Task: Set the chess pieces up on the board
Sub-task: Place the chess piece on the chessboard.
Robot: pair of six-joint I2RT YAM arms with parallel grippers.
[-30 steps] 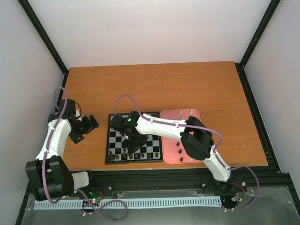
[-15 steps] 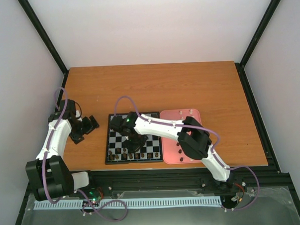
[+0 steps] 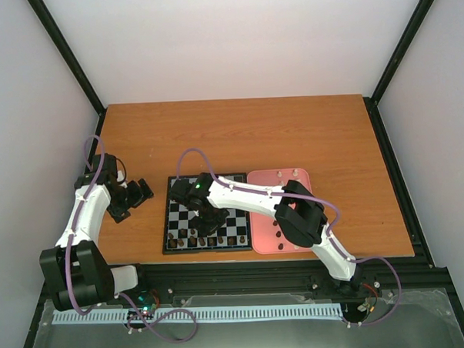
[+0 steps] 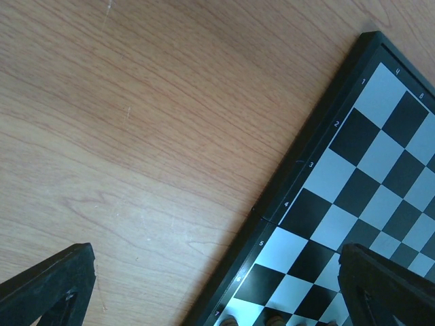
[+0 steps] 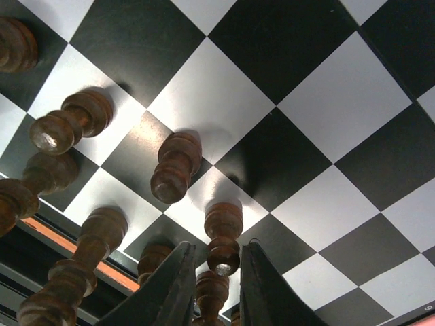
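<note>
The board (image 3: 179,193) lies in the table's near middle, with dark brown chess pieces (image 3: 190,241) lined up on its two near rows. My right gripper (image 3: 209,221) hangs low over those rows. In the right wrist view its fingers (image 5: 173,285) stand slightly apart on either side of an upright brown pawn (image 5: 223,234), with a thin gap on each side, so the right gripper (image 5: 216,261) is open. My left gripper (image 3: 140,192) hangs above the table left of the board. Its jaws are wide apart and the left gripper (image 4: 217,292) holds nothing.
A pink tray (image 3: 290,179) touches the board's right edge and holds a few dark pieces (image 3: 279,235). Other brown pieces (image 5: 173,170) stand close around the right fingers. The board's numbered edge (image 4: 285,204) runs between the left fingers. Bare wood (image 3: 238,131) lies beyond the board.
The right arm's elbow has shifted slightly left and back, with the gripper staying over the same near rows. The left arm has not moved.
</note>
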